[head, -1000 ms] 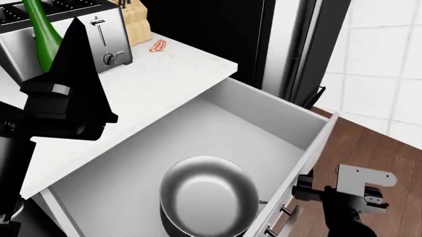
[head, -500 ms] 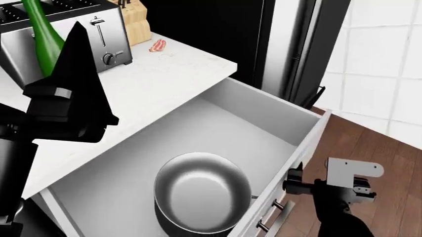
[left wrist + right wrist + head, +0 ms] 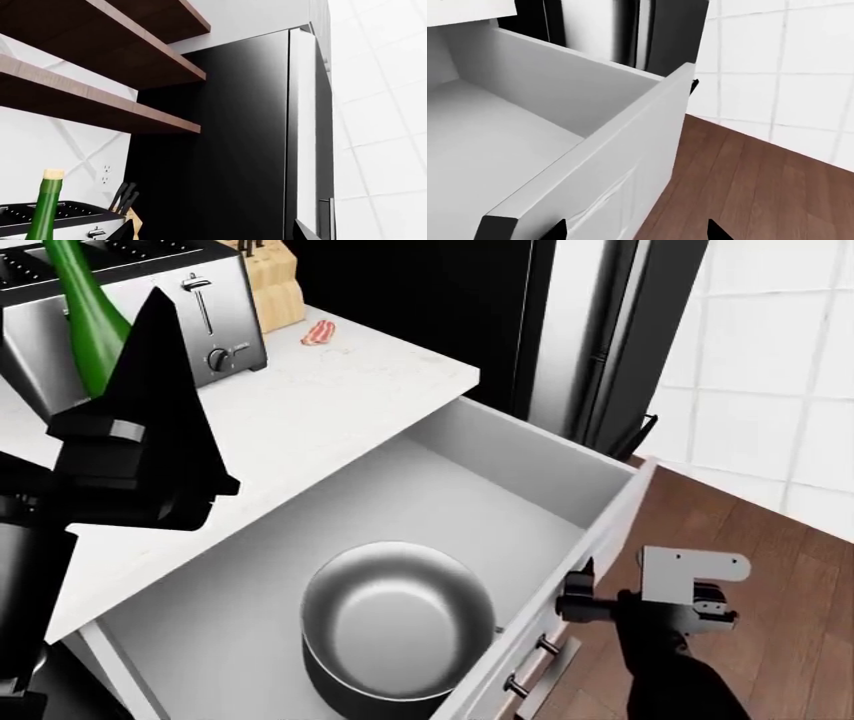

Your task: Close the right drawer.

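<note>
The right gripper (image 3: 577,595) sits at the outer face of the drawer (image 3: 607,540), near the front panel's middle. In the wrist view its two dark fingertips (image 3: 558,231) are spread, one on the panel and the other over the floor — so the fingers are open and hold nothing; I judge the hand is pushing the panel, though contact itself is not clear. Over the last second the front panel has moved inward toward the counter (image 3: 320,400), and the gripper has come along with it. That means the closing is under way, perhaps a small part done — the drawer is still pulled far out below the counter's front edge, its grey inside bare to the camera.

A steel pot (image 3: 396,622) stands in the drawer near the front panel, low enough, I judge, to pass under the counter edge. The handle (image 3: 527,665) shows just under the gripper.

Beyond the panel lies open wood floor (image 3: 747,540), with a tiled wall (image 3: 774,360) behind, so the arm has room. The far side wall runs close to the dark fridge (image 3: 441,310).

The left gripper (image 3: 147,410) hangs over the counter's left part, near a green bottle (image 3: 83,310) and a toaster (image 3: 200,310), well apart from the drawer; whether its fingers are open I cannot tell.
</note>
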Robot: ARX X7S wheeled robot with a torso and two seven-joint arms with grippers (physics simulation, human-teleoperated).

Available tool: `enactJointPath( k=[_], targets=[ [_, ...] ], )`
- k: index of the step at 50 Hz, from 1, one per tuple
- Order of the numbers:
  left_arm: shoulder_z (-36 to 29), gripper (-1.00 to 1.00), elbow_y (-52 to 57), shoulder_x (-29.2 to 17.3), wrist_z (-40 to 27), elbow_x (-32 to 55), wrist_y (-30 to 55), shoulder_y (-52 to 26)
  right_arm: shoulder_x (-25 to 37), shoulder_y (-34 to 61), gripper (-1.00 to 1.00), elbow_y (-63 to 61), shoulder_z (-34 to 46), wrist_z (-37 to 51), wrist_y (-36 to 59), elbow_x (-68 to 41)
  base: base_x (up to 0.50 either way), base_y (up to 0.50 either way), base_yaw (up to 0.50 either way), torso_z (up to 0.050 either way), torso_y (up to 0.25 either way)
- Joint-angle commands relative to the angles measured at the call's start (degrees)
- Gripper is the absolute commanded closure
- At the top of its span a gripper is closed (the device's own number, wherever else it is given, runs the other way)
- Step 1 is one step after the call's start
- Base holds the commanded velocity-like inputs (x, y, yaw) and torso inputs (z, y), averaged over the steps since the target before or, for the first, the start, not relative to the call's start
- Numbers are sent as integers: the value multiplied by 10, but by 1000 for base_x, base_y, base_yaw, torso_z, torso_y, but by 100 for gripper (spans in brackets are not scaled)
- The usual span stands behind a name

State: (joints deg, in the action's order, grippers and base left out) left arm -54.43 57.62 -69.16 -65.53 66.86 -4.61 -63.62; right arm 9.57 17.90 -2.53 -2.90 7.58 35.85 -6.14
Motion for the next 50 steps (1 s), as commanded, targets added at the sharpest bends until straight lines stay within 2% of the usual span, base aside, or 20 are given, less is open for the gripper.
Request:
enactJointPath(
  k=[1,50],
  targets=[
    [-3,-100,-5,-2,3,-3,-5,5,-13,26,-100,21,25,-7,-24,-43,0,0,0,0,0],
    [-11,-100,-14,-2,11,-20,-17,24,-28,97,-100,137,86,-36,-80,-59,0,0,0,0,1]
  ],
)
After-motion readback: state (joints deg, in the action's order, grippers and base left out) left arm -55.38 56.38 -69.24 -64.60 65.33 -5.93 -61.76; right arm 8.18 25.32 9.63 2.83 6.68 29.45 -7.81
